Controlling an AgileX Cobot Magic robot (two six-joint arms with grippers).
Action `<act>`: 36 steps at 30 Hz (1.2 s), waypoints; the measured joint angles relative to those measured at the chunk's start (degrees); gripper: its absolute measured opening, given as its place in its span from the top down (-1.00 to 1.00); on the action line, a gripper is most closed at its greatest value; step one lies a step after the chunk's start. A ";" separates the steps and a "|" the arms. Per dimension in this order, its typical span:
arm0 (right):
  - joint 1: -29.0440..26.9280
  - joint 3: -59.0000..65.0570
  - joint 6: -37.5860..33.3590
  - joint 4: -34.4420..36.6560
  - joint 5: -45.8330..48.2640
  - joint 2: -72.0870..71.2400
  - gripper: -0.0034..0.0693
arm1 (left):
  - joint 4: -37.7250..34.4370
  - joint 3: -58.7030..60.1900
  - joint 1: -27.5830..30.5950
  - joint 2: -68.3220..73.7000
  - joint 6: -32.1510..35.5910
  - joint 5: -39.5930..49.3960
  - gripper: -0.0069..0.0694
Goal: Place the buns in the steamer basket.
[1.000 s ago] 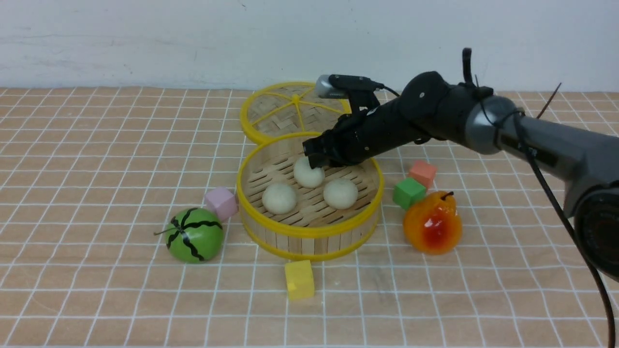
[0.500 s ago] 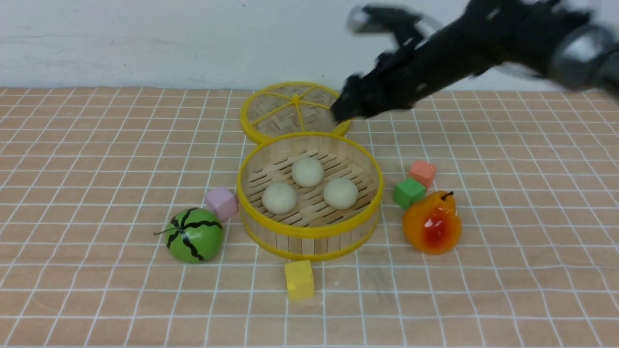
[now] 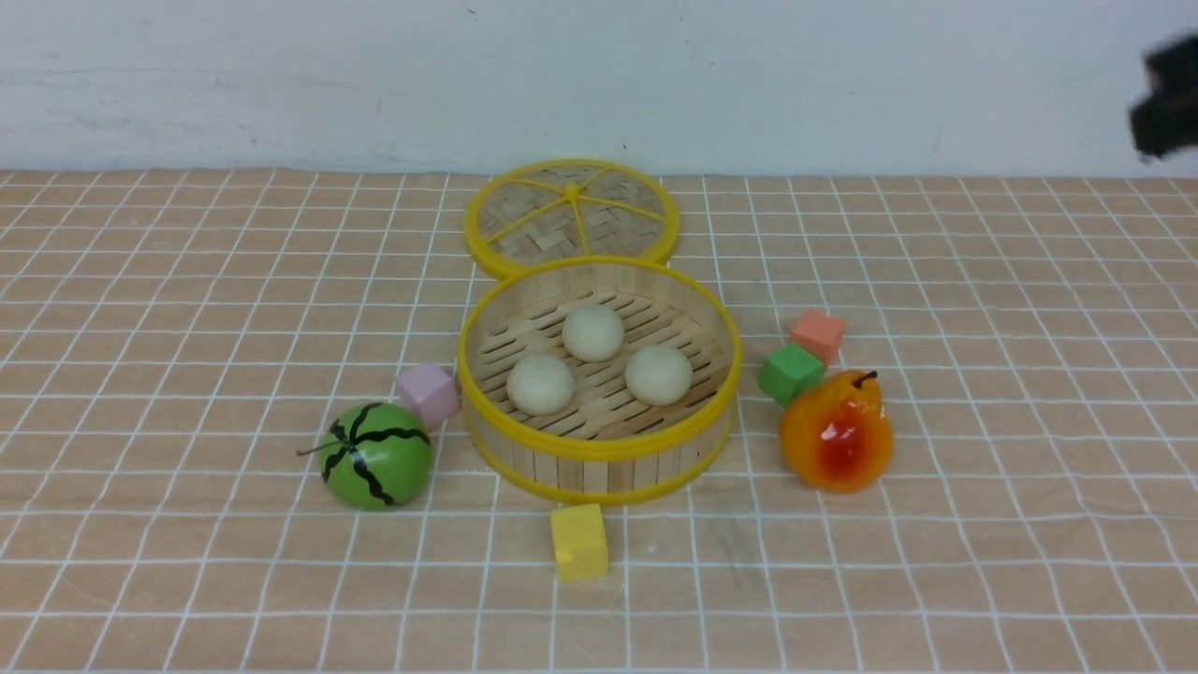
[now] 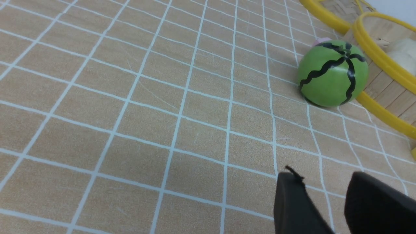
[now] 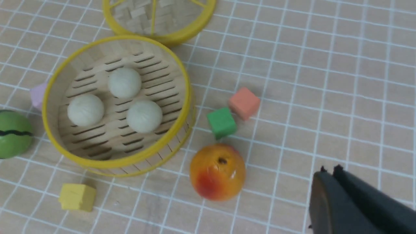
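Three cream-white buns [image 3: 592, 332] [image 3: 541, 384] [image 3: 659, 374] lie inside the round bamboo steamer basket [image 3: 599, 447] at the table's middle. They also show in the right wrist view [image 5: 124, 82] [image 5: 85, 110] [image 5: 144, 116], inside the basket [image 5: 113, 162]. My right gripper [image 5: 330, 171] is shut and empty, high above the table to the right of the pear; in the front view it is a black blur [image 3: 1165, 117] at the far right edge. My left gripper [image 4: 320, 177] is open and empty, low over bare table left of the basket [image 4: 373, 48].
The woven lid [image 3: 571, 215] lies behind the basket. A green watermelon ball [image 3: 376, 456] and a pink cube [image 3: 427, 393] sit left of it. A green cube [image 3: 791, 373], an orange cube [image 3: 817, 335] and a glossy pear [image 3: 836, 432] sit to its right. A yellow cube [image 3: 579, 540] sits in front.
My right gripper moved away from the back bun in the basket, rose, and swung away up and to the right, almost out of the front view. The buns have stayed put.
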 joint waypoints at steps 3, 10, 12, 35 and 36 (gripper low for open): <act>0.00 12.72 0.00 -0.19 -8.26 -10.24 0.96 | 0.00 0.00 0.00 0.00 0.00 0.00 0.19; 0.00 44.88 0.23 -0.23 -30.38 -40.75 0.96 | 0.00 0.00 0.00 0.00 0.00 0.00 0.19; 0.00 50.78 0.38 -0.23 -30.98 -49.87 0.96 | 0.00 0.00 0.00 0.00 0.00 0.00 0.19; 0.00 55.00 4.55 -7.18 -13.82 -61.58 0.93 | 0.00 0.00 0.00 0.00 0.00 0.00 0.19; 0.00 55.24 5.72 -8.72 -13.93 -61.58 0.92 | 0.00 0.00 0.00 0.00 0.00 0.00 0.19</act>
